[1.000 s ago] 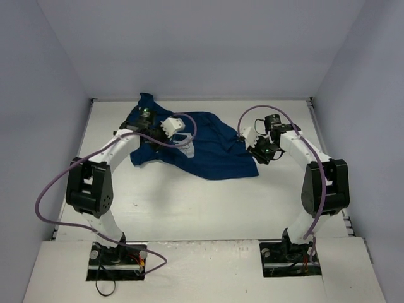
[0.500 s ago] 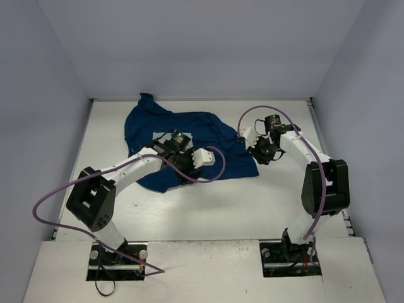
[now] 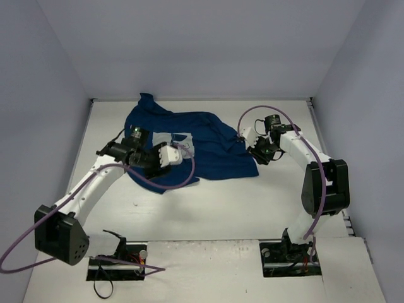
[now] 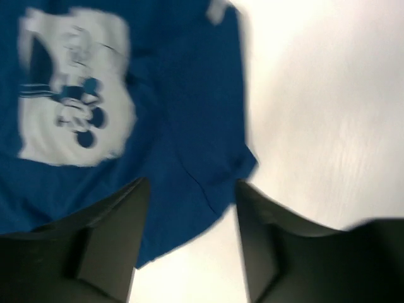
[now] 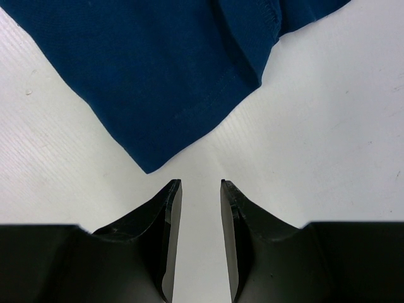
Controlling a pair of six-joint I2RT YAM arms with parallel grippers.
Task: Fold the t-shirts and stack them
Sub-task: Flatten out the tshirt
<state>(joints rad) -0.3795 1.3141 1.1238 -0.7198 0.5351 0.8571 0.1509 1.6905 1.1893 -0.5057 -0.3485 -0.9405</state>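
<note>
A: Where does the t-shirt [image 3: 214,142] lie?

B: On the far half of the table [image 3: 252,208], between the two arms. It is spread loosely and rumpled, not folded, and one part of it reaches toward the far left corner. The pale mouse print [image 4: 74,104] faces up.

A: And the left gripper [image 4: 192,184]?

B: It hangs over the near left part of the shirt, beside the print. Its fingers [image 4: 120,240] stand apart with nothing between them. Below them there is blue cloth and its edge, with white table off to one side. The left wrist view is blurred, but the tips do not touch the cloth.

A: The right gripper [image 5: 199,183]?

B: It is at the shirt's right edge, low over the table. Its fingers are a narrow gap apart and bare table shows through that gap — it grasps nothing. A corner of the shirt lies flat just ahead of the tips, slightly to one side, and a stitched hem runs along its edge.
</note>
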